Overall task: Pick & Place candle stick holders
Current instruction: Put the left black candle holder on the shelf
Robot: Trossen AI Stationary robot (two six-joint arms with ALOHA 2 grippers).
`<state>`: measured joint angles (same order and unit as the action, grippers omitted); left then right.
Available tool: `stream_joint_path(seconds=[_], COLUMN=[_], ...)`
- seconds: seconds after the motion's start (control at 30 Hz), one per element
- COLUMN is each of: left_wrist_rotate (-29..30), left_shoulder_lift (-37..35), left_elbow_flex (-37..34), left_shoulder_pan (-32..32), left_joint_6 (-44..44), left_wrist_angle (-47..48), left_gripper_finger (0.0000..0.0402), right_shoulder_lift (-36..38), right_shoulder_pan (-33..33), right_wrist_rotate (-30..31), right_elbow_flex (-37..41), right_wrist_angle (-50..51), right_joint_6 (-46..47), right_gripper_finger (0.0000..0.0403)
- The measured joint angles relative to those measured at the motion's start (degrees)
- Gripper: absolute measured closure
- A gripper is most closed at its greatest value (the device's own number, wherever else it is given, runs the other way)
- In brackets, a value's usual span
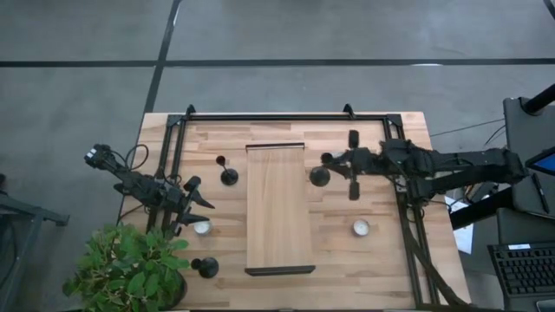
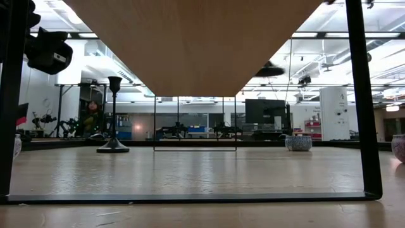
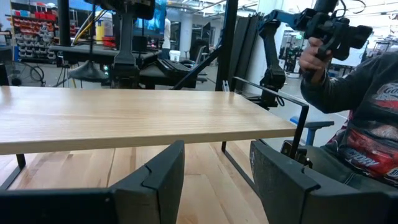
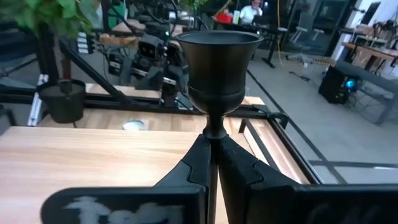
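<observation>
A raised shelf (image 1: 279, 208) runs down the middle of the table (image 1: 381, 260) in the high view. Left of it stand two candle stick holders (image 1: 229, 177), one at mid-frame, one (image 1: 206, 268) lower left beside the plant (image 1: 130, 273). A third (image 1: 320, 176) is held in the air just right of the shelf (gripped at its stem). Tealights lie lower left (image 1: 202, 228) and lower right (image 1: 361, 228) of the shelf.

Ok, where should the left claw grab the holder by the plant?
Take the holder by its thin stem, below the cup, coming in level from the side. It seems to stand upright, and its domed base looks too wide to pinch. The left claw is open nearby.
</observation>
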<state>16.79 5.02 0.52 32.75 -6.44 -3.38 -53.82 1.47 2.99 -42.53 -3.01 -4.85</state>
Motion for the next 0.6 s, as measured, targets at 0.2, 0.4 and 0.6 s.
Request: stream_joint_path(seconds=[0.2,0.4,0.6], left_wrist_rotate=[0.01,0.00,-0.01], left_shoulder_lift=[0.00,0.00,0.00], left_elbow_flex=[0.01,0.01,-0.01], left_shoulder_pan=[0.00,-0.01,-0.02], left_joint_6=[0.00,0.00,0.00], left_wrist_angle=[0.00,0.00,0.00], left_gripper_finger=[0.0223,0.0223,0.0223], right_shoulder_lift=[-8.13,-13.96,-18.64], right_shoulder_pan=[4.64,9.84,17.24], right_wrist_rotate=[-6.70,-12.95,-20.74], right_elbow_flex=[-6.59,-11.82,-13.41], right_wrist_angle=[-1.14,-2.14,-3.82], right_joint_6=[-0.34,-0.34,3.07], right_gripper_finger=[0.0390,0.0390,0.0390])
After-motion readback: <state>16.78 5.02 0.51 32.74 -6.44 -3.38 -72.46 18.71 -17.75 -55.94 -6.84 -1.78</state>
